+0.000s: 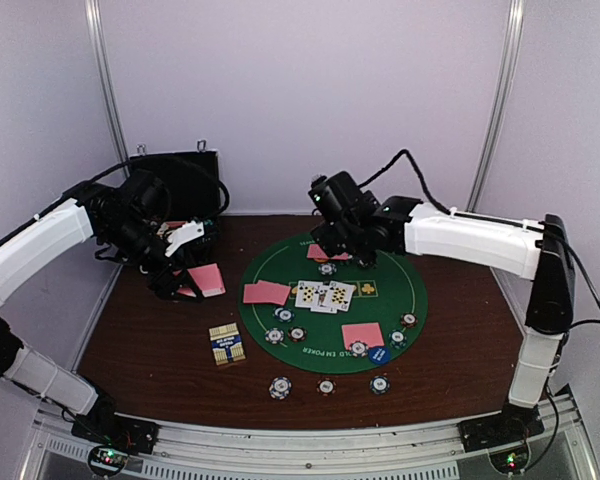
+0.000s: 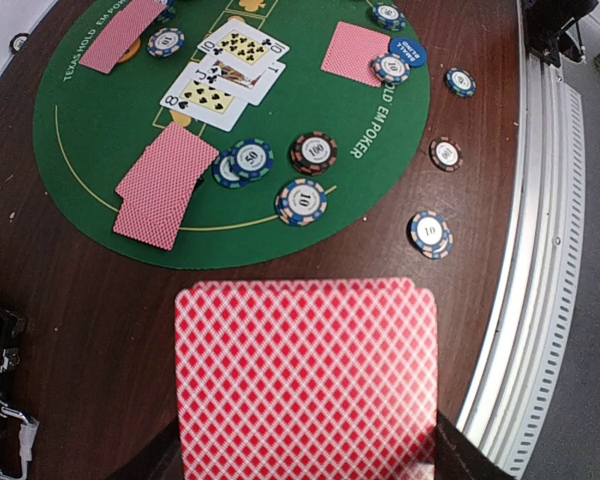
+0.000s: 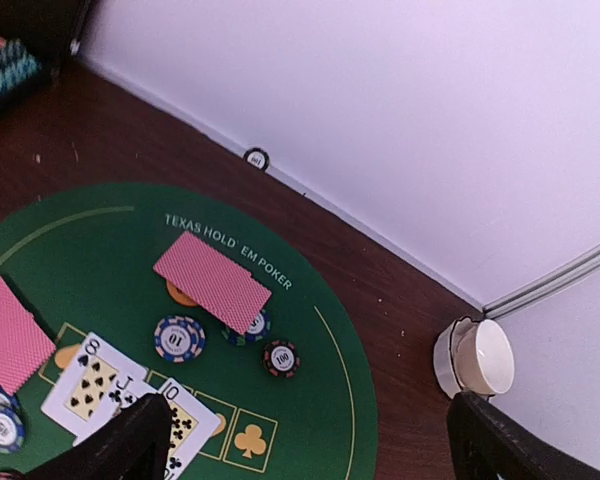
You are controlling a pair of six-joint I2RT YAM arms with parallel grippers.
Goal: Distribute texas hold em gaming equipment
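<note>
Here, the left gripper is clamped on a stack of pink-backed cards, held off the worktop; ahead of it lies the green mat, with a fanned pair face down at the near edge, chips just right of that pair, and face-up cards farther on; the right gripper stands wide, holding nothing, above the mat's far side; just ahead of it a far pair lies face down, covering part of an orange disc; a blue chip sits nearer; a white bowl stands off to its right.
</note>
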